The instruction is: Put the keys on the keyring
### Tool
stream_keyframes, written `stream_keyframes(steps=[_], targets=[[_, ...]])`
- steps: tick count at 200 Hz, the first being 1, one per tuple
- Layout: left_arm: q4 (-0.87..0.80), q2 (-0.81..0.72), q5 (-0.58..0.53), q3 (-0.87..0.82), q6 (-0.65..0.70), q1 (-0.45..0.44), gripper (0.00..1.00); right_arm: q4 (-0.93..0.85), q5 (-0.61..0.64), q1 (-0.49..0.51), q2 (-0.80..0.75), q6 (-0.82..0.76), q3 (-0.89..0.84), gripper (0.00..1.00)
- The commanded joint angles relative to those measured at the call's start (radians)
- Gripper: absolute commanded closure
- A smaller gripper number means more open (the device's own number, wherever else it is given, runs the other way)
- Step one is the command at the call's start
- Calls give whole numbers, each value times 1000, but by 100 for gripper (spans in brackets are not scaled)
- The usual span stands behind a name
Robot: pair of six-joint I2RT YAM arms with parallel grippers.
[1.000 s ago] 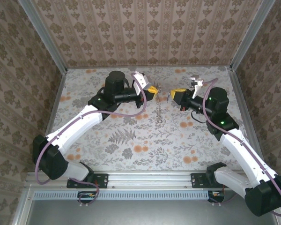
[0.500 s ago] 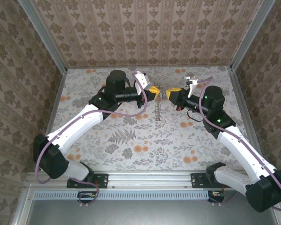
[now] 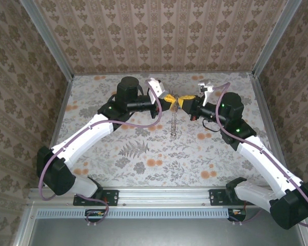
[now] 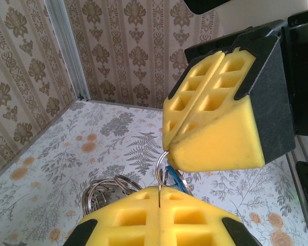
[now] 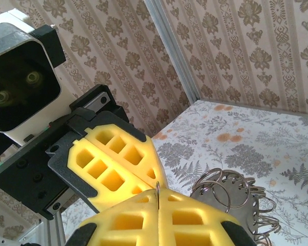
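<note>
**Q:** Overhead view, upper centre: how do the two arms stand?

**A:** The left claw (image 3: pixel 169 99) and the right claw (image 3: pixel 181 102) meet tip to tip above the floral-patterned worktop (image 3: pixel 143 154). Both are fully closed, with their yellow foam pads (image 4: pixel 195 215) pressed flat together.

**Q:** Where is the ring?

**A:** The thin metal keyring (image 4: pixel 158 169) is pinched upright in the seam of the left claw, at the lower centre of the left wrist view. Its top touches the right claw's tip. Its silvery chain of metal rings hangs straight down from the meeting point.

**Q:** And the key?

**A:** The tiny blue-headed key (image 4: pixel 175 178) lies against the ring, just beneath the right claw's tip. Whether those pads grip it cannot be told.
</note>
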Motion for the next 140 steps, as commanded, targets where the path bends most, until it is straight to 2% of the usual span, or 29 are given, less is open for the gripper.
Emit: stream_keyframes(steps=[1,140], targets=[[10,3,29,44,-13,-10,100,12,5,11,12,-24,26,100],[33,-30,16,19,-15,-12,100,-40,86,-30,-18,-75,-58,100]])
